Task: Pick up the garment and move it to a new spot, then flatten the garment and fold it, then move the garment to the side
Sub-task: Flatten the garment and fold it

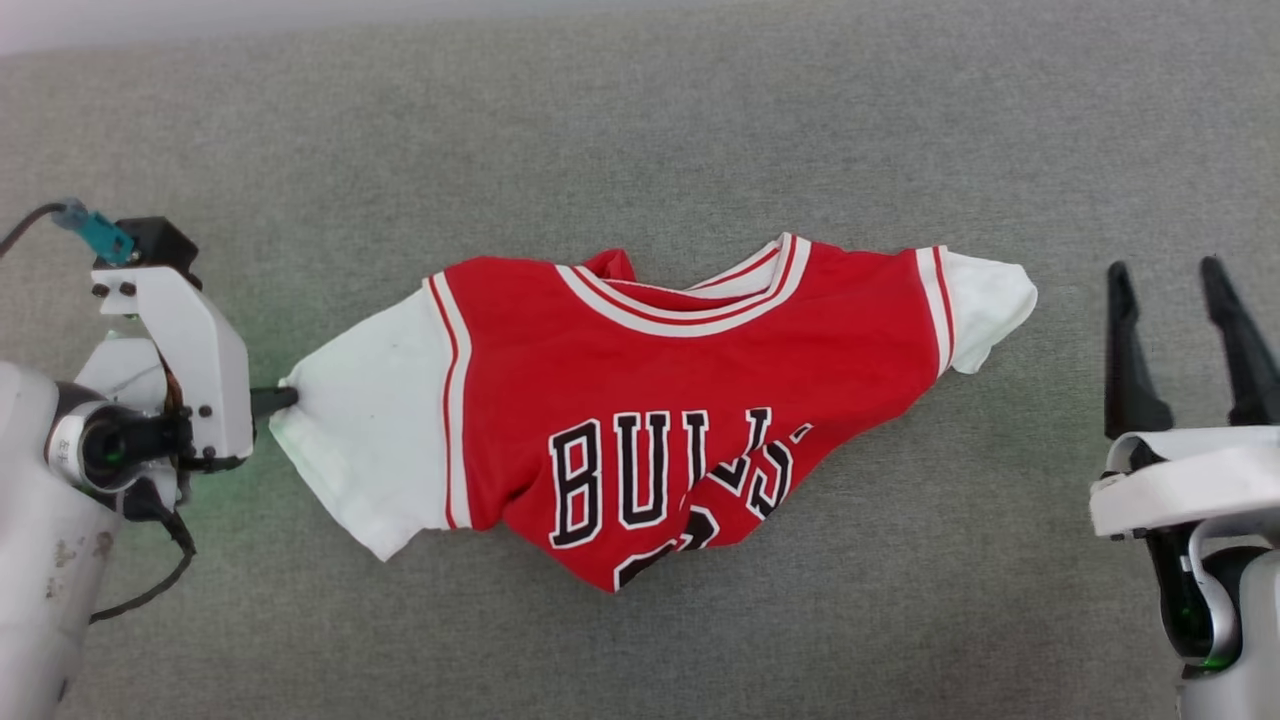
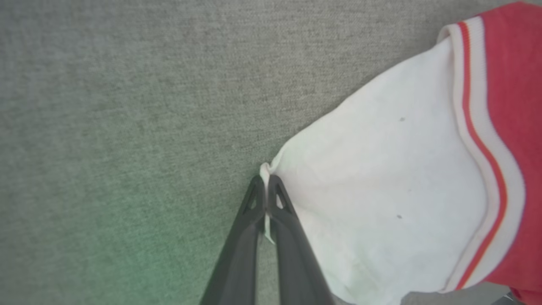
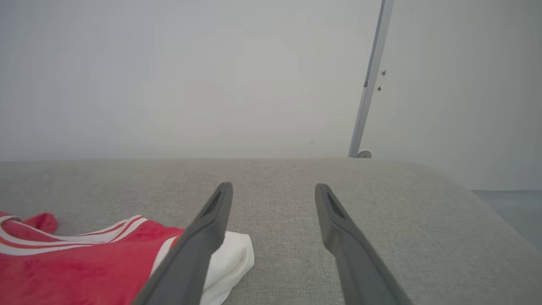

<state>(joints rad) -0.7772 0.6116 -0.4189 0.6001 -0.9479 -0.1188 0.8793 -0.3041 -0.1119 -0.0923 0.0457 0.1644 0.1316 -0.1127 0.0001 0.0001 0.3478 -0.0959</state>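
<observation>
At 9 o'clock, your left end effector (image 2: pixel 266 183) grips shirt (image 1: pixel 700 390) by sleeve hem; right end effector (image 1: pixel 1190 290) open. Limp, light cloth: grab 3 o'clock sleeve w/ right.

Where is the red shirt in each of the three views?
Head view: shirt at centre, one white sleeve nipped by the left pincer.
Left wrist view: right half, sleeve corner between the shut pincer tips.
Right wrist view: lower left corner, beside the open right pincer.
Shared landmark: the grey fabric surface under it.
</observation>
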